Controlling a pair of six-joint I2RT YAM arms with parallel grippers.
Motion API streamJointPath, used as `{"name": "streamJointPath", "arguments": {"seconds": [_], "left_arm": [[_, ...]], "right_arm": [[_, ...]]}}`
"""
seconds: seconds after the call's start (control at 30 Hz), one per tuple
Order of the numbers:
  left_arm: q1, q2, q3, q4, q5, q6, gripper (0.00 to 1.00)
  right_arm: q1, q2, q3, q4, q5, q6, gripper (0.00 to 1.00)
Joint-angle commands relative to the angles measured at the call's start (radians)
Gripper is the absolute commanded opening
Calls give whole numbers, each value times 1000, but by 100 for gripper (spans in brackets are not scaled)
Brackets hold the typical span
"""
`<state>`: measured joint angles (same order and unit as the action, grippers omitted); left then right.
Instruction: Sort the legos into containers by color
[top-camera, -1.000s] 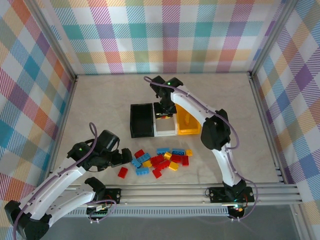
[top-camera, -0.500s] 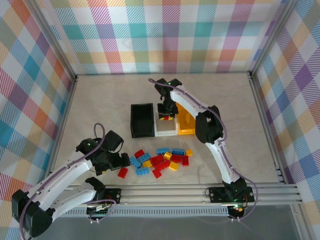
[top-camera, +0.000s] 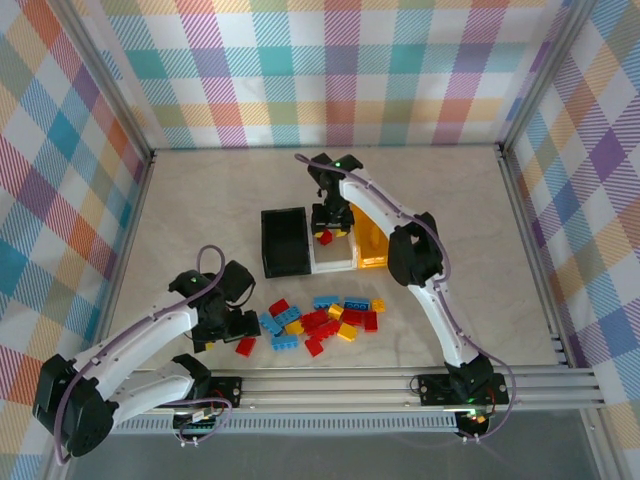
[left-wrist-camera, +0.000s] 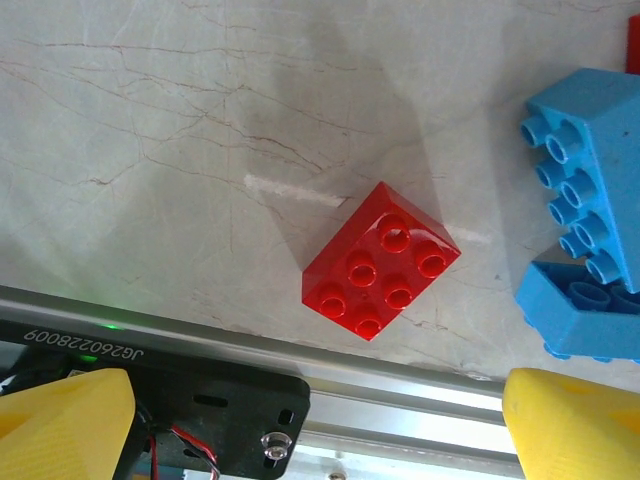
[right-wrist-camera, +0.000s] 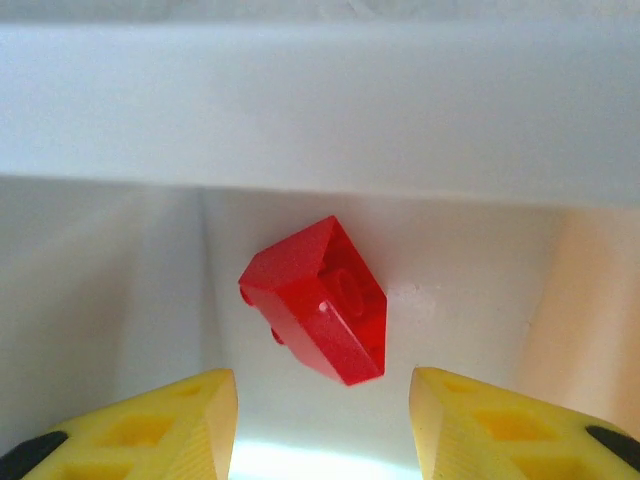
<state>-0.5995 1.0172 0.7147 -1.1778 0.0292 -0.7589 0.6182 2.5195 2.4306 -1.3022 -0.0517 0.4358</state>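
My right gripper (right-wrist-camera: 320, 425) hangs open over the white bin (top-camera: 333, 262), its yellow fingers (right-wrist-camera: 150, 425) wide apart. A red lego (right-wrist-camera: 318, 298) lies tilted inside that bin, studs facing away, touching neither finger; from above the same brick (top-camera: 325, 237) shows below the right gripper (top-camera: 331, 222). The black bin (top-camera: 283, 240) and yellow-orange bin (top-camera: 376, 245) flank the white one. My left gripper (left-wrist-camera: 320, 430) is open just above a lone red lego (left-wrist-camera: 381, 262) on the table, also (top-camera: 245, 345), at the left gripper (top-camera: 236, 322). Blue legos (left-wrist-camera: 585, 190) lie to its right.
A pile of several red, blue and yellow legos (top-camera: 325, 318) is spread in front of the bins. The aluminium rail (left-wrist-camera: 400, 400) at the table's near edge runs close in front of the lone red lego. Checkered walls close in the table.
The right gripper has opened and the red lego has dropped into the white bin. The left gripper has moved nearer and lower toward the lone red lego.
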Motion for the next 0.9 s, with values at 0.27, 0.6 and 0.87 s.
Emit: {"name": "streamJointPath", "arguments": {"seconds": [0.27, 0.6, 0.87], "left_arm": [[-47, 6, -75, 38, -32, -99, 87], [-80, 161, -75, 208, -45, -71, 86], [-87, 260, -114, 316, -4, -22, 86]], "right_arm": [[15, -442, -256, 65, -57, 85, 49], [23, -742, -565, 101, -44, 101, 49], [23, -864, -729, 126, -17, 131, 49]]}}
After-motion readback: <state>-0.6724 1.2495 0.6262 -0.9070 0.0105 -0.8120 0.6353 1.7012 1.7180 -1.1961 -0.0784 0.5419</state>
